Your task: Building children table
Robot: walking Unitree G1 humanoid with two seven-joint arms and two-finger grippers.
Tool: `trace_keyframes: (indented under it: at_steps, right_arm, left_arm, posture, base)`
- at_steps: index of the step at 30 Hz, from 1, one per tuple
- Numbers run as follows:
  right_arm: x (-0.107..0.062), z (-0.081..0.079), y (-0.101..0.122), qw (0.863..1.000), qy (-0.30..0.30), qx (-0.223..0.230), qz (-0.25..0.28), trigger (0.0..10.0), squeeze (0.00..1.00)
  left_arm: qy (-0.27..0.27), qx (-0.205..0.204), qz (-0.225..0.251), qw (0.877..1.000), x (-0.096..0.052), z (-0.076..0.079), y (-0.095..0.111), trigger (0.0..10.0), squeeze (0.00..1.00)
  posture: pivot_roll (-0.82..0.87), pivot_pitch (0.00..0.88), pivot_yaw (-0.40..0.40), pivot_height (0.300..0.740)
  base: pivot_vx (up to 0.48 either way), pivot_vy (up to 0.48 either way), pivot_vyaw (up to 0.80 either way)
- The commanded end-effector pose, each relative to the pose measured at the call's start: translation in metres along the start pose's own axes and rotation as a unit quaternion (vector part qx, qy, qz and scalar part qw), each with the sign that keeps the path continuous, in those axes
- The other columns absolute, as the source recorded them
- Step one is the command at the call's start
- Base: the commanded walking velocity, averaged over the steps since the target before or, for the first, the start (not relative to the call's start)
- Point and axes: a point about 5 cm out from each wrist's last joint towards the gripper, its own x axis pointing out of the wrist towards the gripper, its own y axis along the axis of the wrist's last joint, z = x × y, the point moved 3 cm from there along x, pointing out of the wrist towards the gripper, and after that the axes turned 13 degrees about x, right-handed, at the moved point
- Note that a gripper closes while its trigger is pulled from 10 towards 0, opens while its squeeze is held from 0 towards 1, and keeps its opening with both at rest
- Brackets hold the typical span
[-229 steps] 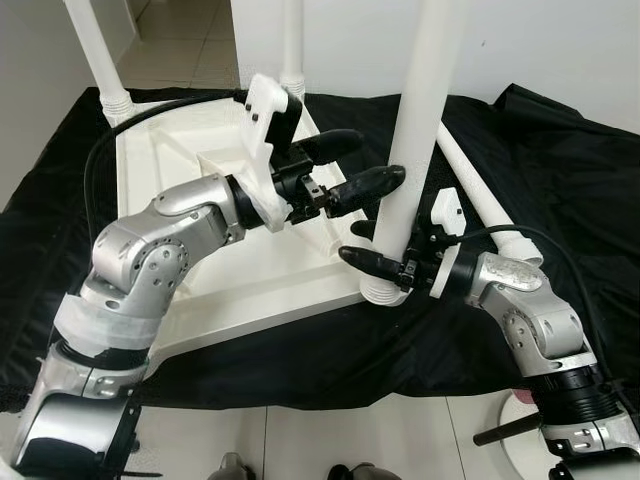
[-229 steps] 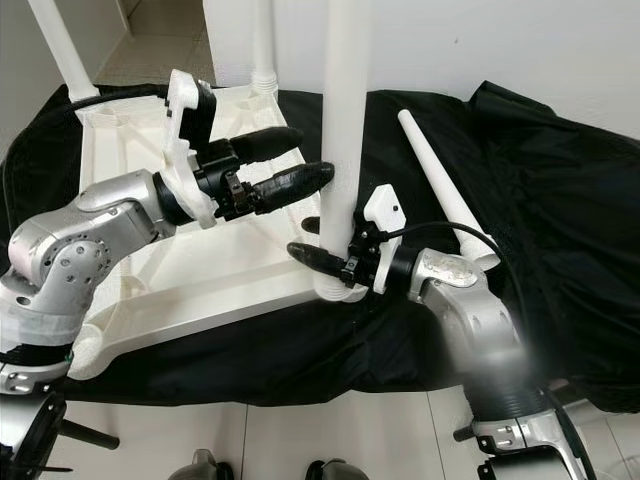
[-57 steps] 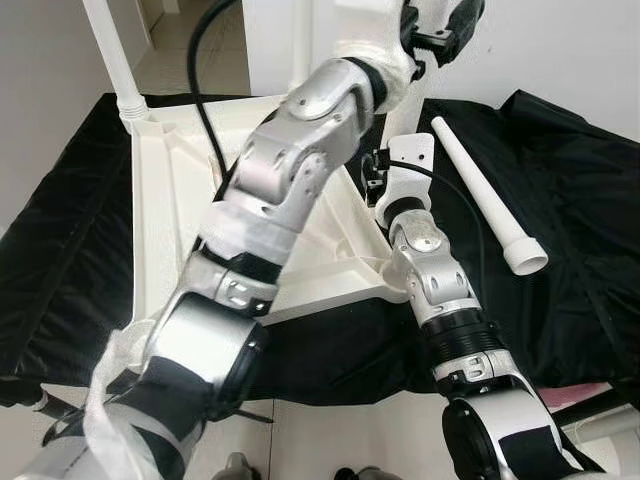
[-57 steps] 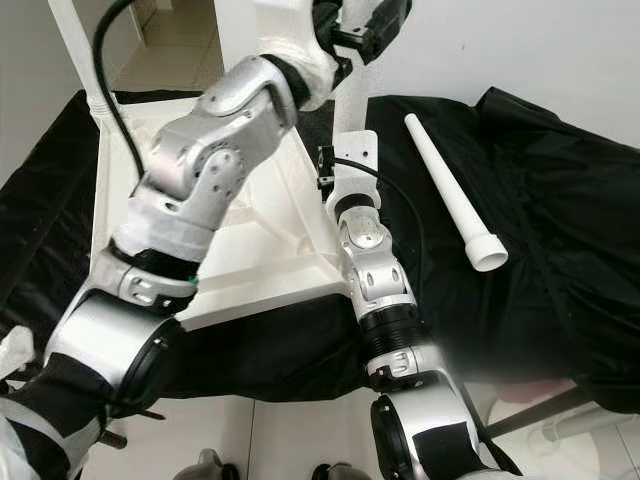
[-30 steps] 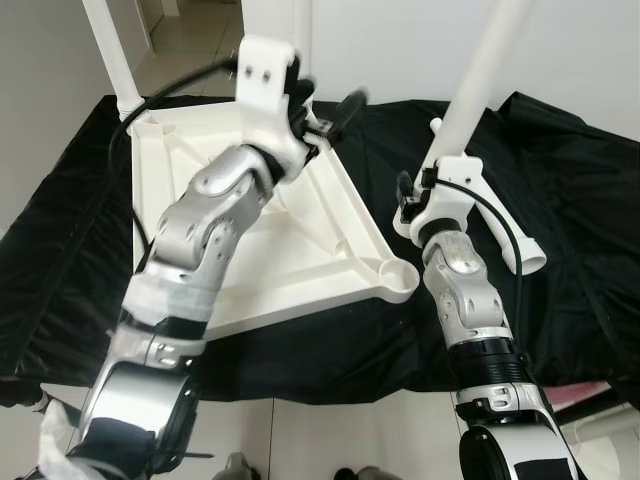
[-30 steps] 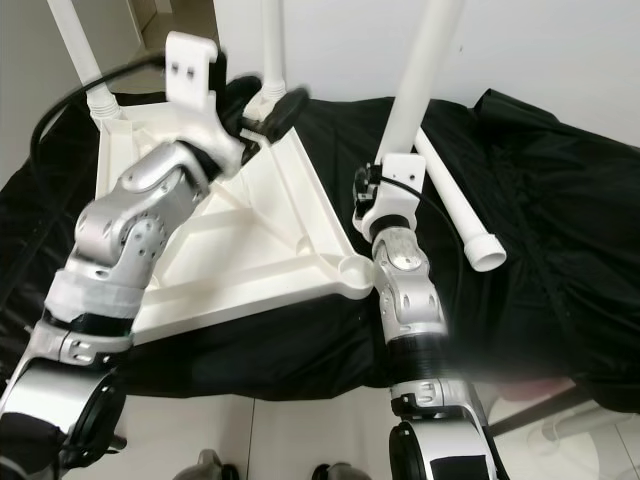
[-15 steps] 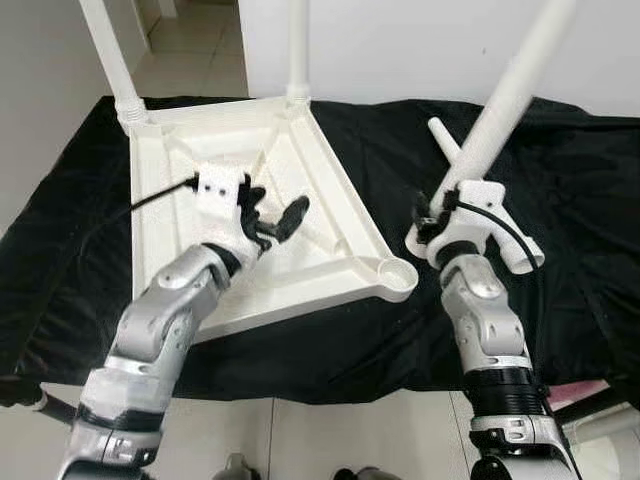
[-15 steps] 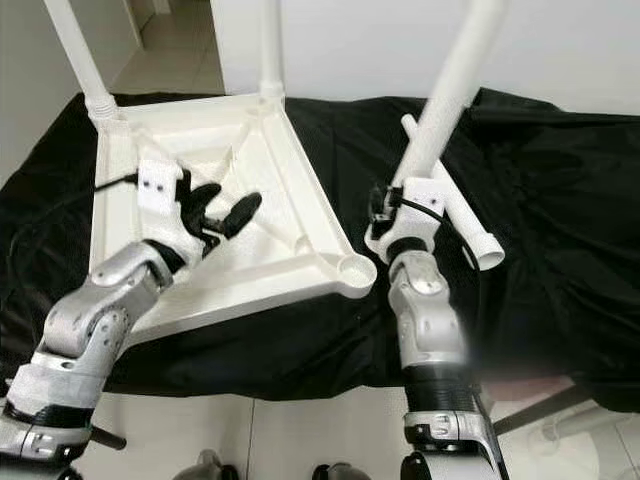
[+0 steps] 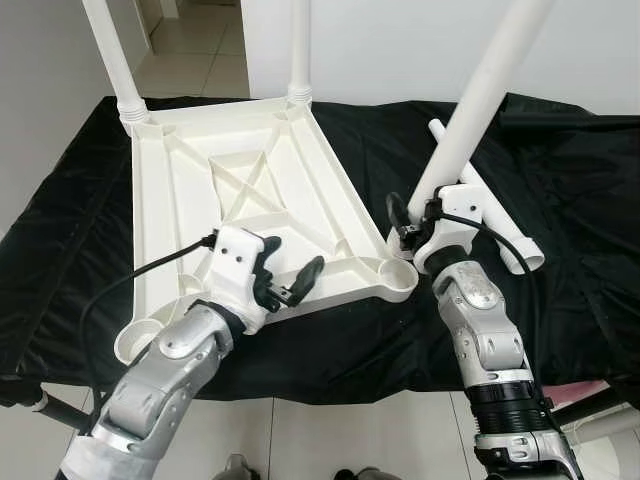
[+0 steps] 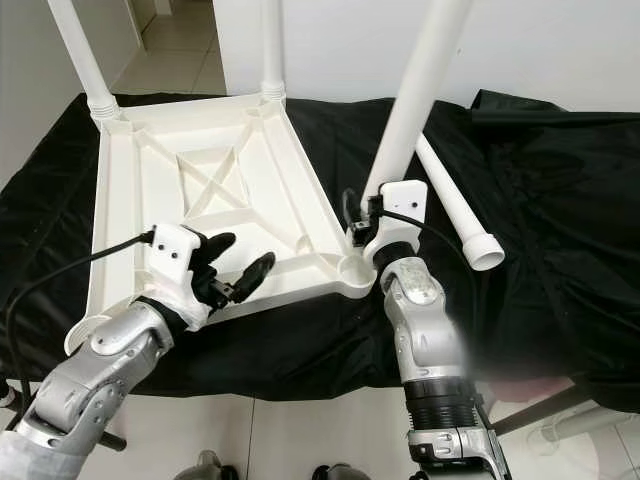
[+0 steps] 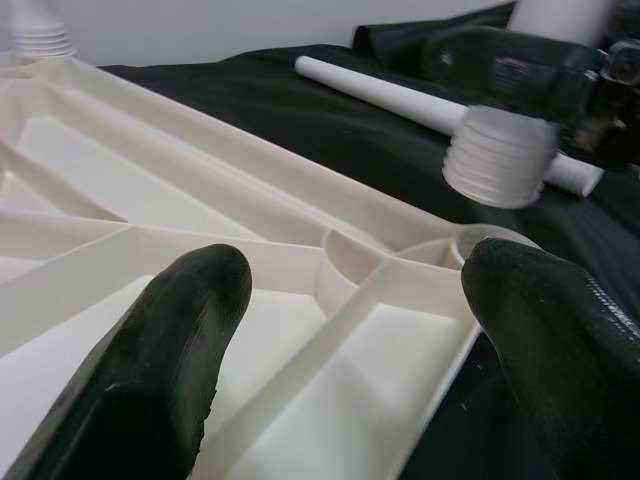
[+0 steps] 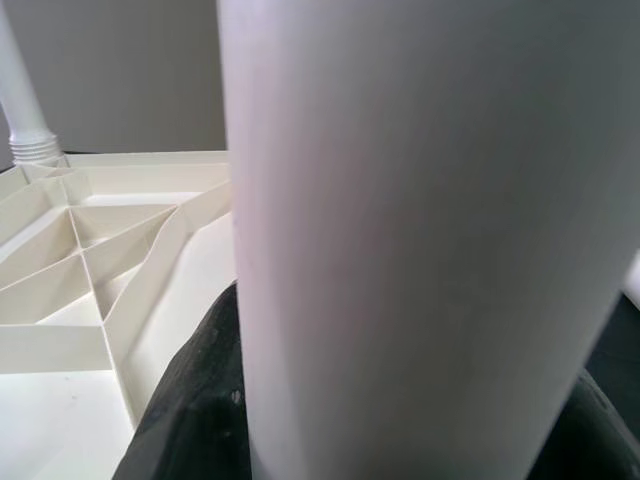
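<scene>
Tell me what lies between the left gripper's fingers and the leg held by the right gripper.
The tabletop's empty corner socket lies there; the held leg hovers just above it, left wrist view.

Four white table legs (image 9: 487, 95) in all, one upturned tabletop (image 9: 250, 215), one black cloth (image 9: 590, 190), two grippers (image 9: 288, 285).

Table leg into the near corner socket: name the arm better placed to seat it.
Right. The right gripper is shut on the table leg, its threaded end beside the corner socket; the left gripper hovers open, empty.
</scene>
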Motion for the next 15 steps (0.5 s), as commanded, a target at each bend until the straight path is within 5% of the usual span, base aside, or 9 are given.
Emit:
trace_keyframes:
  at_steps: [1, 4, 15]
  right_arm:
    - [-0.002, -0.002, 0.002, 1.0, 0.008, -0.003, 0.008, 10.0, 0.0]
    - [-0.005, -0.004, -0.004, 1.0, 0.019, -0.008, -0.002, 10.0, 0.0]
    - [-0.017, 0.0, -0.026, 0.999, 0.034, -0.021, -0.036, 10.0, 0.0]
  left_arm:
    - [-0.122, 0.024, 0.021, 0.992, -0.004, 0.025, 0.003, 10.0, 0.0]
    - [-0.155, 0.044, 0.022, 0.987, -0.001, 0.042, 0.005, 10.0, 0.0]
    - [-0.167, 0.031, 0.023, 0.985, 0.009, 0.053, 0.01, 10.0, 0.0]
  posture:
    - [-0.03, 0.075, -0.019, 0.74]
    - [-0.03, 0.085, -0.023, 0.74]
    - [-0.04, 0.096, -0.024, 0.74]
  base:
    - [0.0, 0.0, 0.0]
    - [0.0, 0.0, 0.0]
    - [0.0, 0.0, 0.0]
